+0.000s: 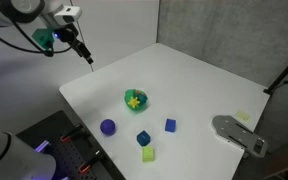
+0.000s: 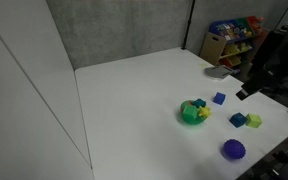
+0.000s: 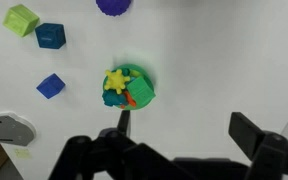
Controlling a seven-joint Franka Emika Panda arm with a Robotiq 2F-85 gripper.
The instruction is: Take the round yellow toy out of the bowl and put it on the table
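Note:
The small green bowl (image 1: 137, 101) stands near the middle of the white table (image 1: 194, 75). It also shows in an exterior view (image 2: 192, 114) and in the wrist view (image 3: 136, 90). The round yellow toy (image 3: 117, 78) lies in the bowl on top of other small toys, including a green block, and shows in an exterior view (image 1: 134, 98). My gripper (image 3: 184, 125) is open and empty. It hangs well above the table and apart from the bowl, at the table's left edge in an exterior view (image 1: 82, 50).
A purple ball (image 1: 107, 127), a blue cube (image 1: 170, 125), a teal block (image 1: 143, 138) and a yellow-green cube (image 1: 147, 154) lie near the front edge. A grey flat object (image 1: 239, 133) lies at the table's side. A toy shelf (image 2: 234, 38) stands behind.

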